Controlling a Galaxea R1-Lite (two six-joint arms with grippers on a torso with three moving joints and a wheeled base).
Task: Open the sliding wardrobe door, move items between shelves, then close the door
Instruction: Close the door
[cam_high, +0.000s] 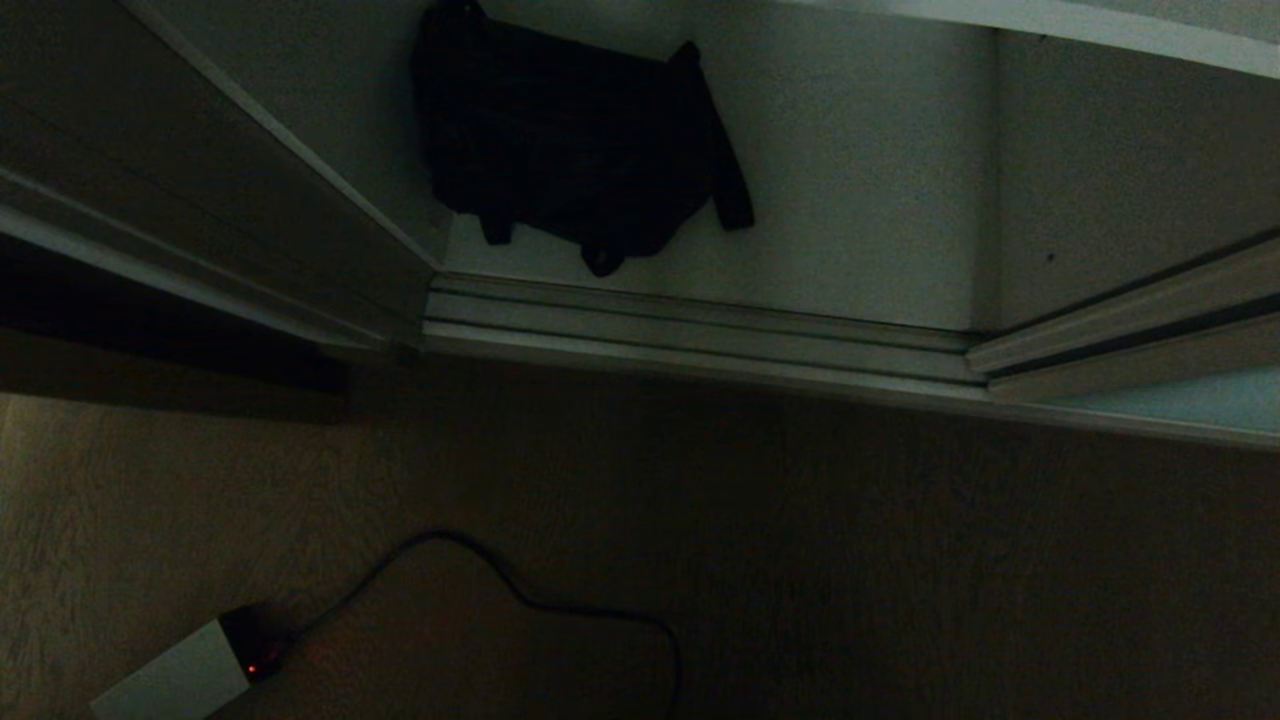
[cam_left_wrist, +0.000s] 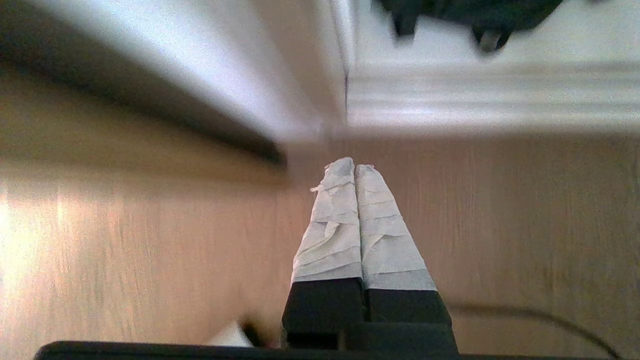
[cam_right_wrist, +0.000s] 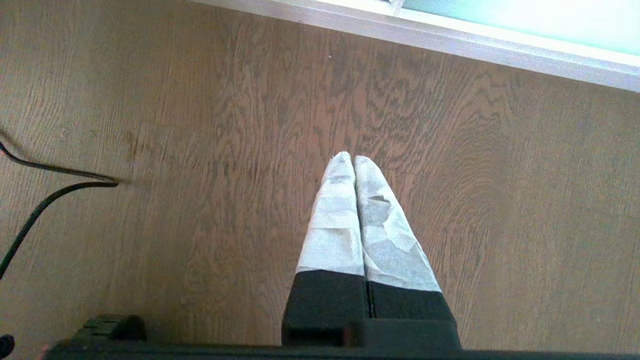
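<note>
Left end effector (cam_left_wrist: 355, 167) short of black item (cam_left_wrist: 470, 15).

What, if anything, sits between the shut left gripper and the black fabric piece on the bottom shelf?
Only the ridged silver floor track crosses the line between the left gripper, shut and empty above the wood floor, and the black fabric piece. The opening is clear of the sliding door, which shows at the right.

left gripper (cam_left_wrist: 355, 167) fingers: black bases, wrinkled white tape wrapping the tips
right gripper (cam_right_wrist: 354, 159) fingers: same black bases, white taped tips
</note>
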